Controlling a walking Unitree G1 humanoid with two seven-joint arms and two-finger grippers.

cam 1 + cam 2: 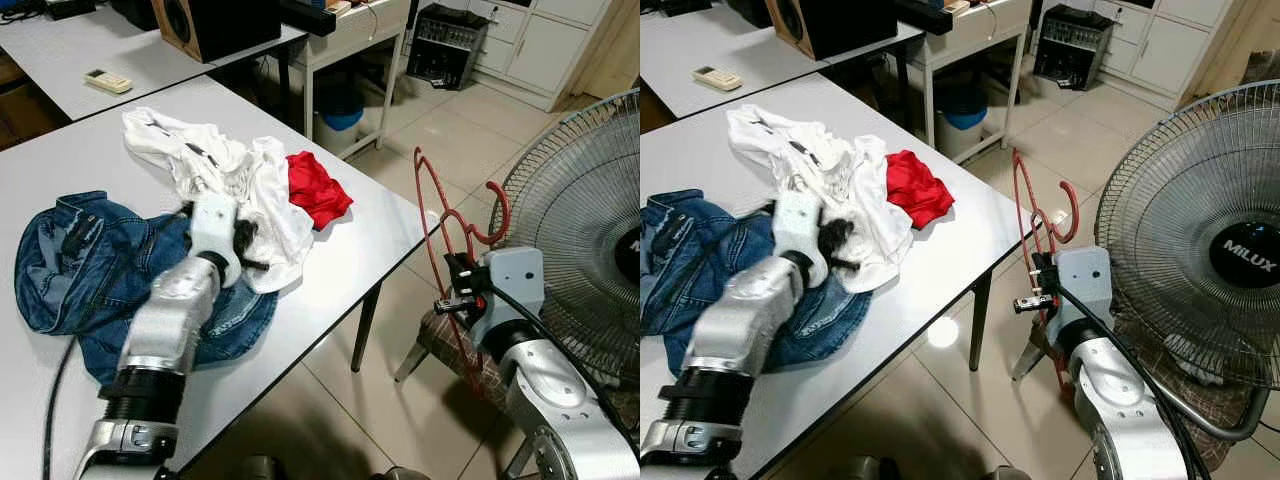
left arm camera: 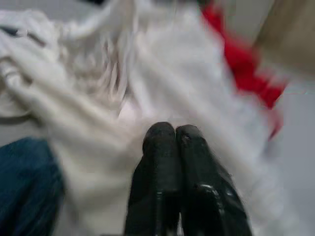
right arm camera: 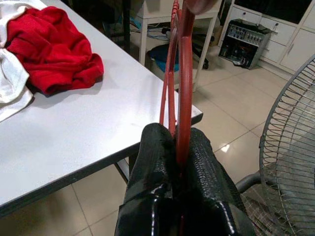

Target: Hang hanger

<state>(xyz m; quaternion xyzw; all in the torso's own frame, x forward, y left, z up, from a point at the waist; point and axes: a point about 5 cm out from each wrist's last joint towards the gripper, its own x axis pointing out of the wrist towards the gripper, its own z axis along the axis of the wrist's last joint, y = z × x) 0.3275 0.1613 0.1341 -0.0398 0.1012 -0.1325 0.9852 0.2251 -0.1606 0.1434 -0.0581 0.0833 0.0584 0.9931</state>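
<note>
Even, bright indoor light fills both head views, which are sharp. A small white glare spot sits on the tiled floor [image 1: 943, 332] under the table [image 1: 940, 250] edge, and soft shadows lie beneath the clothes. The left wrist view is heavily motion-blurred, the white garment [image 2: 162, 83] smeared. The right wrist view is crisp, with highlights on the glossy black fingers [image 3: 152, 196].

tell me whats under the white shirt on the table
The white shirt overlaps the blue jeans at one edge and the red cloth at another, all on the table. Anything beneath its bunched middle is covered.
</note>
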